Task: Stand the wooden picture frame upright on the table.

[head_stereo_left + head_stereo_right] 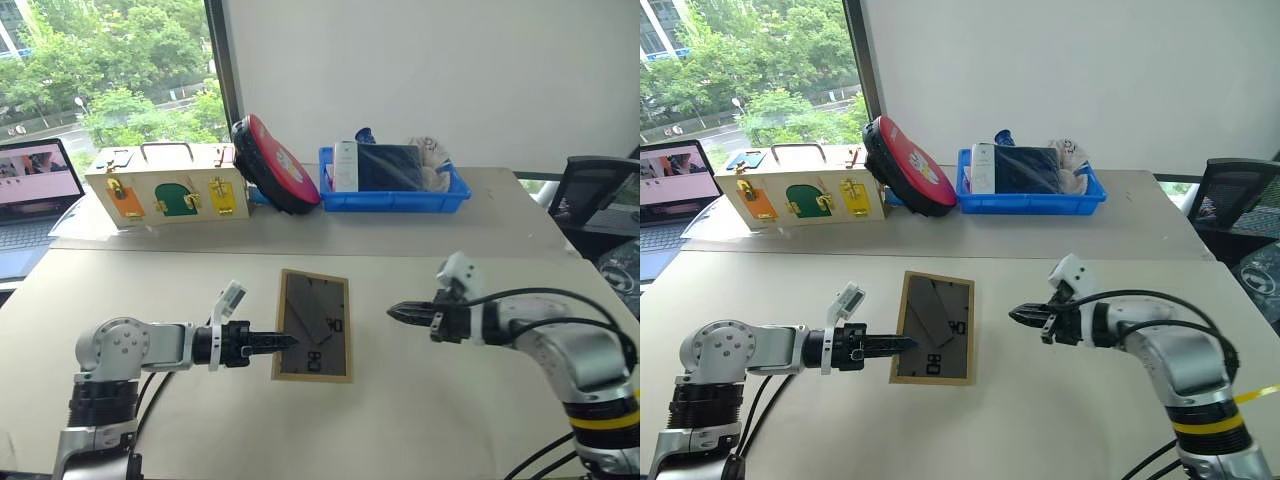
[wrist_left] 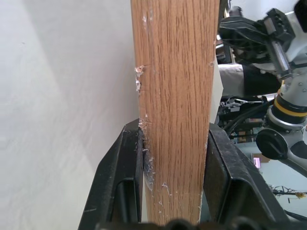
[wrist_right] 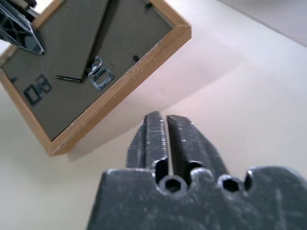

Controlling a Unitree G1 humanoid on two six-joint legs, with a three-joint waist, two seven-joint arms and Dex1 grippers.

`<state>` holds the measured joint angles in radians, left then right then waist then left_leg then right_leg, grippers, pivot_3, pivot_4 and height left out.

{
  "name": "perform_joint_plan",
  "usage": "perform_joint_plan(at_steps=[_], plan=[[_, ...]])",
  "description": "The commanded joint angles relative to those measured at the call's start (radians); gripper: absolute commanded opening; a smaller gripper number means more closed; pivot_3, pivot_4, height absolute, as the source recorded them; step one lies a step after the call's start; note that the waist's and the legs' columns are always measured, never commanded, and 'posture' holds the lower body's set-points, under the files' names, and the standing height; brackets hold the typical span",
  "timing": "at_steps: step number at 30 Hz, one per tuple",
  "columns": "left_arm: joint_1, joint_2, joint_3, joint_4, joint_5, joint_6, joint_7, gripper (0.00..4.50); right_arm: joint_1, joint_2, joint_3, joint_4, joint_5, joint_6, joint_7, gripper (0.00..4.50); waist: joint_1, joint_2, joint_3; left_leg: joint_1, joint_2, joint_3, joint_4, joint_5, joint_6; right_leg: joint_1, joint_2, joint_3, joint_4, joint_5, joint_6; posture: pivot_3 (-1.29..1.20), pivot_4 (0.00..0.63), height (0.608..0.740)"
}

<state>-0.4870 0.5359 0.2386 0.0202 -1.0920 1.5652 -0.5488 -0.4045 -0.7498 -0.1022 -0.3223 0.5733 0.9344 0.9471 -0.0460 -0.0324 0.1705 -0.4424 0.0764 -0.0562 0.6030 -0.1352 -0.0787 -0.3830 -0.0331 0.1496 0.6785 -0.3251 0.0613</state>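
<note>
Black fingers (image 2: 125,182) of the left gripper (image 1: 268,342) pinch the wooden picture frame (image 1: 314,325) by its left edge, apparently holding it tilted, grey back up, above mid-table (image 1: 420,420). Off its right edge, the right gripper (image 1: 405,313) hovers nearly closed and empty.

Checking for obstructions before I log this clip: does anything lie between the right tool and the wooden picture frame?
Nothing visible does. Bare table separates the right tool from the wooden picture frame, whose opposite edge the left tool grips.
</note>
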Motion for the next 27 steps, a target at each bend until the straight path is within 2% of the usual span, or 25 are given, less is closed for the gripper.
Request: perform_joint_plan(at_steps=[1,6,8,9,18,27], plan=[[-0.050,-0.036,0.030,0.018,-0.014,0.009,0.003,1.19,-0.057,0.008,-0.096,-0.099,0.187,0.143,-0.023,1.81,-0.001,0.000,0.000,0.000,0.000,0.000,0.000,0.000,0.000,0.000,0.000,0.000,0.000,0.000,0.000,0.00,0.150,0.735],[-0.088,-0.104,0.052,0.040,-0.084,0.049,0.038,1.19,-0.135,0.092,-0.068,-0.106,0.258,0.221,-0.134,3.50,0.000,0.000,0.000,-0.002,0.000,0.000,0.000,0.000,0.000,-0.001,0.000,0.000,0.000,0.000,0.000,0.00,0.150,0.735],[-0.099,-0.115,0.059,0.065,-0.154,0.049,0.066,1.19,-0.161,0.126,-0.054,-0.075,0.252,0.226,-0.178,4.22,0.001,0.000,0.000,-0.004,0.000,0.000,0.000,0.000,0.000,-0.003,0.000,0.000,0.000,0.000,0.000,0.00,0.150,0.735],[-0.102,-0.116,0.058,0.071,-0.194,0.049,0.078,1.19,-0.169,0.131,-0.044,-0.067,0.249,0.224,-0.184,4.42,0.001,0.000,0.000,-0.004,0.000,0.000,0.000,0.000,0.000,-0.004,0.000,0.000,0.000,0.000,0.000,0.00,0.150,0.735],[-0.083,-0.095,0.019,0.031,-0.378,0.049,0.201,1.19,-0.219,0.111,0.028,0.001,0.239,0.210,-0.159,4.42,0.001,0.000,0.000,-0.005,0.000,0.000,0.000,0.000,0.000,-0.005,-0.001,0.000,0.000,0.000,0.000,0.00,0.150,0.735],[-0.087,-0.095,-0.005,0.041,-0.478,0.030,0.290,1.19,-0.259,0.127,0.129,0.012,0.257,0.211,-0.075,4.42,0.001,0.000,0.000,-0.005,-0.001,0.000,0.000,0.000,0.000,-0.005,-0.001,0.000,0.000,0.000,0.000,0.00,0.150,0.735]])
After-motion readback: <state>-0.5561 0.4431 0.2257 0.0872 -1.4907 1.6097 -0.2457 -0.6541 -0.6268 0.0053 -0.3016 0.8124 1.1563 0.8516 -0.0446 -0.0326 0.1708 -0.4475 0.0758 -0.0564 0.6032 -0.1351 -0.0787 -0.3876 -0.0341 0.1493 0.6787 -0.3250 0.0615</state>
